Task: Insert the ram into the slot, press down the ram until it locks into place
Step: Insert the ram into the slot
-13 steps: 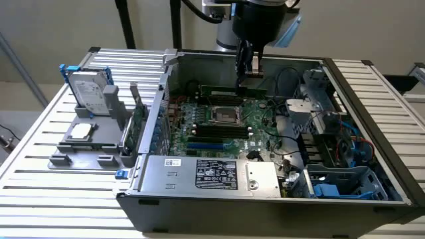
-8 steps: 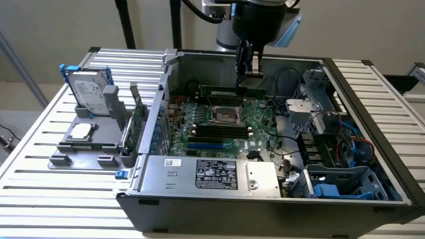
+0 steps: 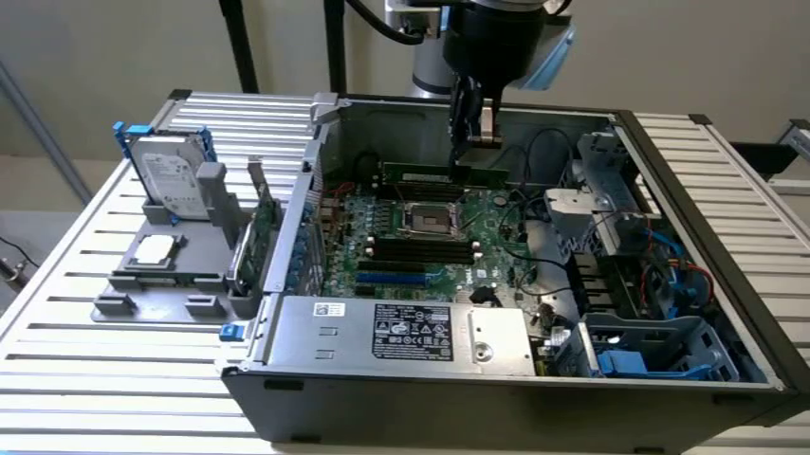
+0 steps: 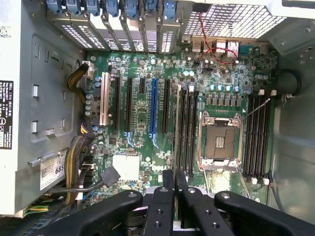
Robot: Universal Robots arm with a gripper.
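My gripper (image 3: 471,142) hangs over the far side of the open computer case, shut on the ram (image 3: 443,175). The ram is a long thin green strip held level, a little above the motherboard (image 3: 487,270). In the wrist view my fingers (image 4: 160,206) stand close together, and the ram (image 4: 176,128) shows edge-on as a thin line running away from them. It lies right beside a group of black slots (image 4: 189,132). A second group of black slots (image 4: 258,135) sits past the processor socket (image 4: 220,140). In the exterior view more black slots (image 3: 412,251) lie nearer the camera.
A blue slot (image 4: 153,113) and a white one (image 4: 104,105) lie among the expansion slots. The power supply (image 3: 405,332) fills the case's near side, with drive cages (image 3: 633,284) and cables at the exterior view's right. A hard drive (image 3: 171,180) and a green card (image 3: 260,237) stand outside on a grey fixture.
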